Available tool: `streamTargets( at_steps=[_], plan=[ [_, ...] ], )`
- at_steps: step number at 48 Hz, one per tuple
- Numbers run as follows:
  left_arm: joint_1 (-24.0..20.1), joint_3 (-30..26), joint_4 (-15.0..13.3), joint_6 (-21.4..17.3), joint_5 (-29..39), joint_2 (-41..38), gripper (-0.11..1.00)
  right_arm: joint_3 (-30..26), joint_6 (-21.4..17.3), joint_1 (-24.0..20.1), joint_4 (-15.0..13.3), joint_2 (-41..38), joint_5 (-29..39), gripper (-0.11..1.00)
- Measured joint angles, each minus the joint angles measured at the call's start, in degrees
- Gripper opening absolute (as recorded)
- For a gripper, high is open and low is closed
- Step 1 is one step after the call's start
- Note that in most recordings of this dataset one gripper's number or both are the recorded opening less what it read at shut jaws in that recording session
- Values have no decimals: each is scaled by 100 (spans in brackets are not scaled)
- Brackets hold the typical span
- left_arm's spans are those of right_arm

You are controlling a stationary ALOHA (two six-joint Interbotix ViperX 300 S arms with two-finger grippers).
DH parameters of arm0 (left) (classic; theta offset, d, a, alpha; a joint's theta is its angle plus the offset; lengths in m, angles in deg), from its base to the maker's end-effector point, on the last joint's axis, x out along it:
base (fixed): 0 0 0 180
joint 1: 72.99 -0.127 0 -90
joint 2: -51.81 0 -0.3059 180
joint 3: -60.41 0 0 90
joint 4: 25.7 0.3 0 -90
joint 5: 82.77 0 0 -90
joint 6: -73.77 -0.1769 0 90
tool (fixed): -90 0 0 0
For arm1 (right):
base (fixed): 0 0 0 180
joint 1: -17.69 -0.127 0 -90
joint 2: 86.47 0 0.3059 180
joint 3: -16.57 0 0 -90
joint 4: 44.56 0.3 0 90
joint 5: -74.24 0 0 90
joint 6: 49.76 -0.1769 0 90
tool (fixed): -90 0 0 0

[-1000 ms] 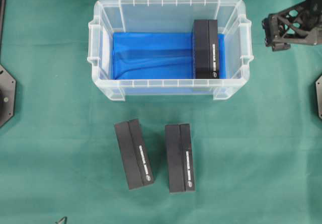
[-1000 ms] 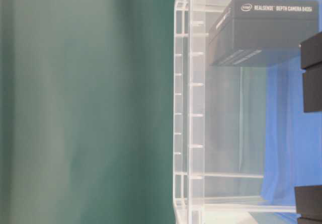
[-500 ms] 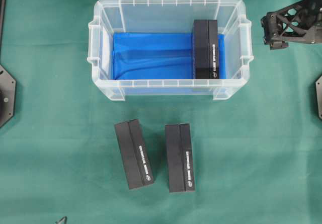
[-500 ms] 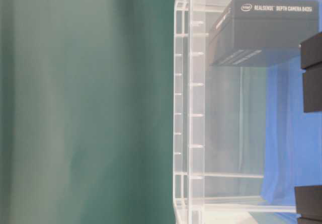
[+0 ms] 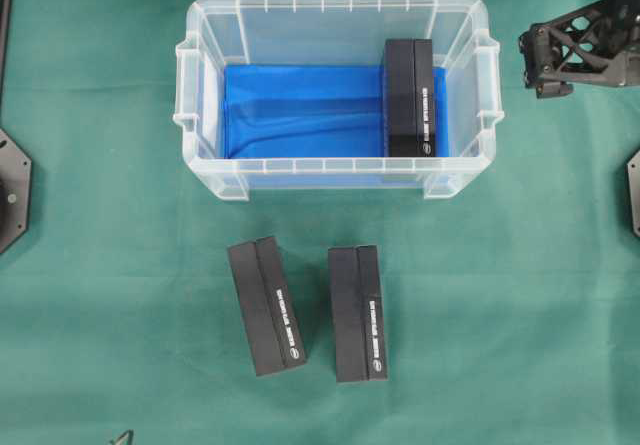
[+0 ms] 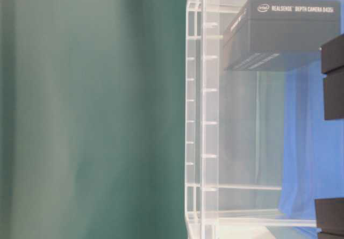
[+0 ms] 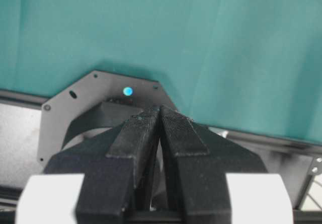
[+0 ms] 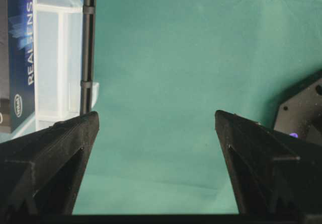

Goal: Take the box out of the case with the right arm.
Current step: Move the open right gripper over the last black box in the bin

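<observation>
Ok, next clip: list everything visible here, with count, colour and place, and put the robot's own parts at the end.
case: one, clear plastic, upper middle of the table, blue sheet lining its bottom.
box in the case: one, black, at its right end.
boxes on the cloth: two, black, in front of the case, one left, one right, apart.
table cloth: one, green.
base plates: two, black, at the left and right edges.
right gripper: black, open, over the cloth right of the case.
left gripper: black, shut, over its base plate.

Clear glossy plastic case (image 5: 340,15), matt black cardboard box (image 5: 410,95), green cloth table cover (image 5: 520,295).
</observation>
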Motion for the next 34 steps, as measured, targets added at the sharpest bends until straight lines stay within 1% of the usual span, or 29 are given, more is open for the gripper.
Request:
streamTargets(
  at_steps=[9, 14, 17, 25, 34],
  plan=[
    [0, 0, 0, 0, 0, 9, 0, 0, -18, -9, 26, -9, -149, 93],
    [0, 0, 0, 0, 0, 9, 0, -18, -97, -9, 62, -35, -404, 93],
    [0, 0, 0, 0, 0, 9, 0, -97, -141, -9, 70, -149, -668, 93],
    [0, 0, 0, 0, 0, 0, 0, -536, -132, -62, 70, -712, -1239, 93],
    [0, 0, 0, 0, 0, 0, 0, -1292, -9, -176, 79, -1556, -1336, 93]
  ],
)
